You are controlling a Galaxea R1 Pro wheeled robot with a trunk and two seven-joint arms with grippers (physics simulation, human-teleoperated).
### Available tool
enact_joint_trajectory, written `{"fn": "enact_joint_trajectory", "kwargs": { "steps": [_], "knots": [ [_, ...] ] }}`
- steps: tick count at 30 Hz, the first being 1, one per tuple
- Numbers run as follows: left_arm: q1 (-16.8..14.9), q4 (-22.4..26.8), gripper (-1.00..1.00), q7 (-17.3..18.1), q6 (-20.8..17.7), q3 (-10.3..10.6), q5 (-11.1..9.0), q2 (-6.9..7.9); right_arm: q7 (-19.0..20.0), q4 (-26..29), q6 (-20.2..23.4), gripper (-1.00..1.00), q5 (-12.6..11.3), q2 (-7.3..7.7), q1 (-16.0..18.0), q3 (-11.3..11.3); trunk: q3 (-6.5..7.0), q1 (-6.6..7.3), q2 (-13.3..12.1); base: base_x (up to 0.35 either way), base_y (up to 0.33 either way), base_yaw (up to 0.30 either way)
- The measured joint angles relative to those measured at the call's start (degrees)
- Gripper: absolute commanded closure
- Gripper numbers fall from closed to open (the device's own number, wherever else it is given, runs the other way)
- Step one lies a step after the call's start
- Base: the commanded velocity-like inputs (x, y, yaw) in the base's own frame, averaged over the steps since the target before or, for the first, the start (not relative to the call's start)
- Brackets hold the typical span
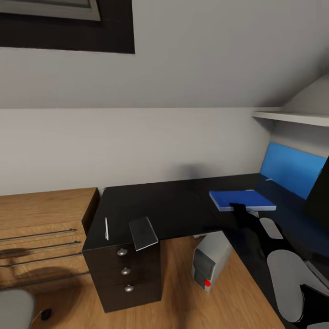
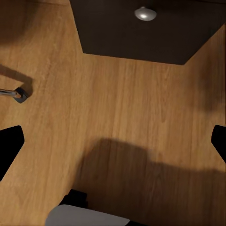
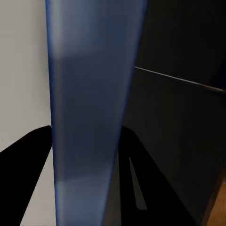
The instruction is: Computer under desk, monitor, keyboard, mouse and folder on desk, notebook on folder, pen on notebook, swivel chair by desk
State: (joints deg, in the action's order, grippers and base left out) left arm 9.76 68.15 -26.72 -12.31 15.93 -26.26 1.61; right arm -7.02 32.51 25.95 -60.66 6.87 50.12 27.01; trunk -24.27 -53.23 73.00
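Folder (image 1: 242,200) in bright blue lies on the glossy black desk (image 1: 169,208), its near edge pinched by my right gripper (image 1: 238,209); from the right wrist camera the blue sheet (image 3: 89,113) runs between the two black fingers (image 3: 23,160), which close against it from either side. My right arm's white and black links are cut off at the frame edge beside the desk's right wing, so I cannot make out the elbow. A dark slab at the far right edge, past the folder, is too cropped to name, and the blue patch behind it is a separate panel standing along the back of the desk.

At the desk's near left corner, above the black drawer unit (image 1: 125,272) with its round silver knobs, the dark notebook (image 1: 143,233) juts over the edge, with the pen (image 1: 106,228) lying just beside it. Under the desk, in the crook of the L, the silver-grey computer (image 1: 209,262) stands on the light wood floor (image 1: 183,301), tilted, red button showing. Left of the desk sits a low light-wood chest of drawers. Grey-white sloped walls rise behind, with a white shelf (image 1: 292,117) above the desk's right wing.

My left gripper (image 2: 113,141) points down at bare floor near the drawer unit, black fingertips spread wide at opposite frame edges, holding nothing.
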Motion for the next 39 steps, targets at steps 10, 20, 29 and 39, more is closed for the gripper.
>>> {"fn": "enact_joint_trajectory", "kwargs": {
  "steps": [10,20,29,39],
  "knots": [
    [0.00,0.00,-1.00,0.00,0.00,0.00,-0.05,0.00,0.10,-1.25,-0.18,1.00,0.26,-1.87,-0.03,-0.04,0.00,0.00,0.00,0.000,0.001,-0.200],
    [0.01,0.02,-1.00,0.00,0.00,0.03,-0.08,-0.01,0.36,-1.74,-0.22,1.00,0.30,-2.57,0.00,-0.13,0.00,-0.01,0.00,-0.051,0.041,-0.028],
    [0.01,0.01,-1.00,0.00,0.00,0.03,-0.08,0.00,1.71,-1.75,-0.29,1.00,0.36,-2.49,0.01,-0.12,0.00,0.00,0.00,-0.018,0.015,-0.001],
    [0.01,0.01,-1.00,0.00,0.00,0.01,-0.08,0.00,1.92,-1.70,-0.31,1.00,0.39,-2.52,-0.02,-0.13,0.00,0.00,0.00,0.000,0.000,0.000]
  ]
}}
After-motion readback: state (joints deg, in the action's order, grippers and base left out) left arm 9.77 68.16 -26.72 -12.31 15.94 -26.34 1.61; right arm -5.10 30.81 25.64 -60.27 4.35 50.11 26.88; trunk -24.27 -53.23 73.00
